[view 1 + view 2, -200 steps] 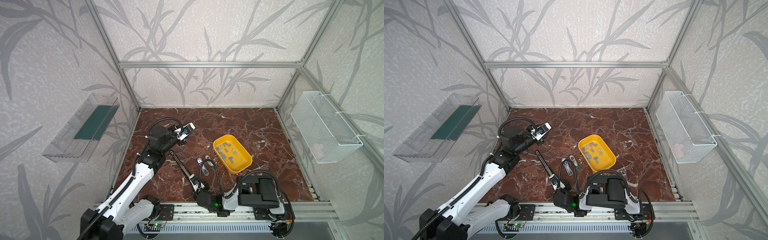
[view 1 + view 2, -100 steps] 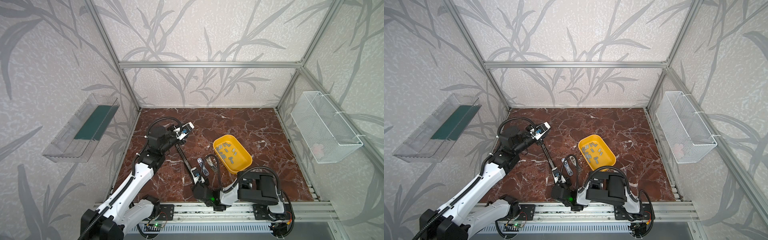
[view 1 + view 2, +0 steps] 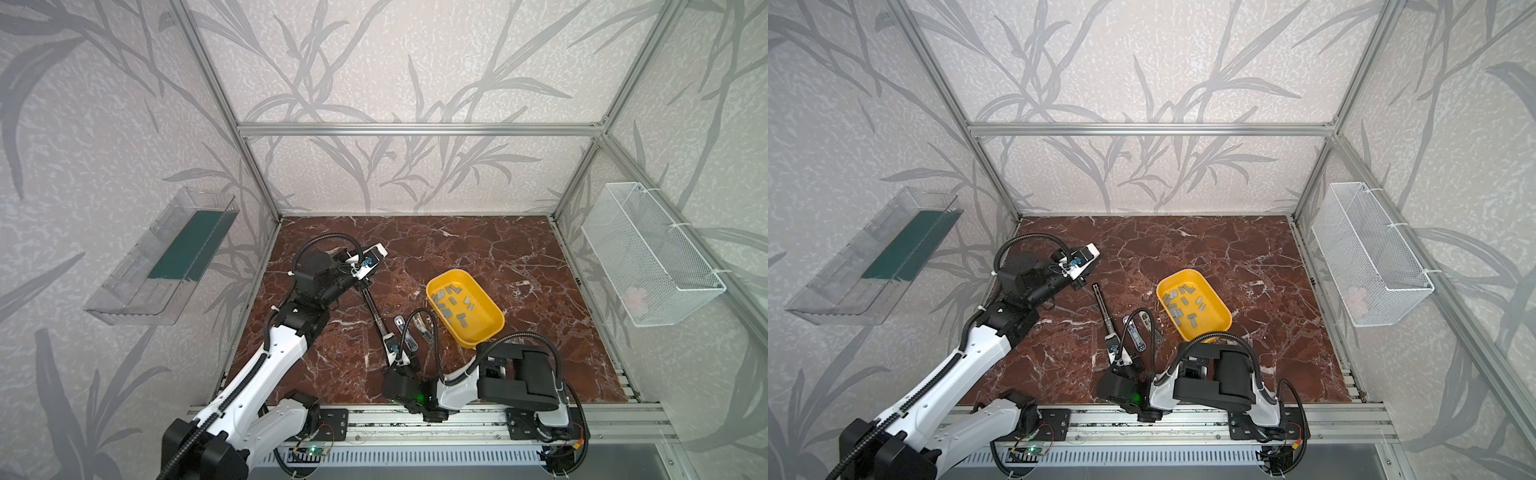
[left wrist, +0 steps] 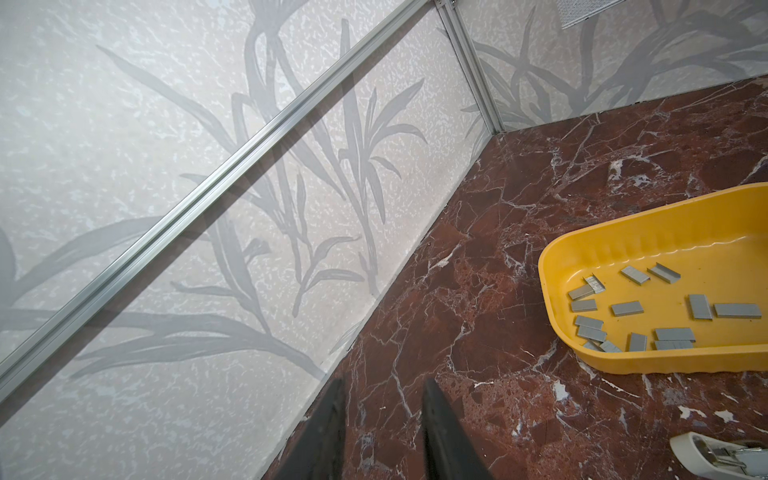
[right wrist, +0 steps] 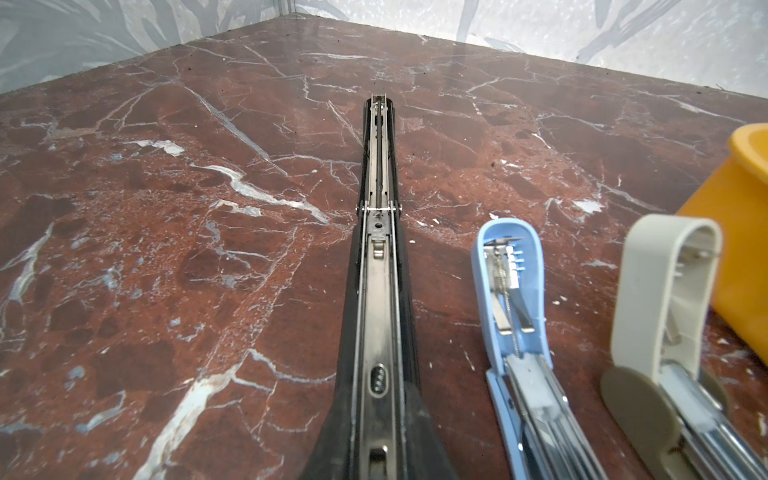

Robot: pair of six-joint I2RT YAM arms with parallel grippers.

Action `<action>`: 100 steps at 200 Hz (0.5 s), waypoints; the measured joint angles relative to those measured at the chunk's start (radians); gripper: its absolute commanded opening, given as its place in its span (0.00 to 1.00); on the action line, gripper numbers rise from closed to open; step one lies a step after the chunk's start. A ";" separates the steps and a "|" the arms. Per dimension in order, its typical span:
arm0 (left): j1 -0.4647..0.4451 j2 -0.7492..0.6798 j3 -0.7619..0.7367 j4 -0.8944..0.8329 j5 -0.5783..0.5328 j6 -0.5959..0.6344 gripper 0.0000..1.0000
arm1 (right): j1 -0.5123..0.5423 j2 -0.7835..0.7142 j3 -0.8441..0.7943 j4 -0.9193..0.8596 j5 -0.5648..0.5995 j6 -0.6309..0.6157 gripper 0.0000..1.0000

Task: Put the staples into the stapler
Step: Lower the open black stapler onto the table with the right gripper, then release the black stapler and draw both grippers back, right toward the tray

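1. The left end effector (image 4: pixel 384 390) hangs over the 10 o'clock part of the counter (image 3: pixel 519 257). Its fingers are a little spread and empty.
2. The long black stapler (image 3: pixel 374 309) is opened and points to 11 o'clock.
3. The right end effector (image 3: pixel 391 355) is pressed together on the near end of this stapler.
4. The blue stapler (image 5: pixel 509 266) and the white stapler (image 5: pixel 665 282) lie opened at its 3 o'clock.
5. The staples (image 3: pixel 453 303) lie loose in the yellow tray (image 3: pixel 432 286), at 2 o'clock of these.

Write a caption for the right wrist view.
Black stapler, blue stapler and cream stapler lie open on red marble tabletop, beside a yellow tray.
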 measured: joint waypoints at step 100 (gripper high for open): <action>0.008 0.003 0.016 -0.008 -0.040 -0.114 0.41 | 0.112 -0.246 0.003 -0.043 -0.030 -0.235 0.78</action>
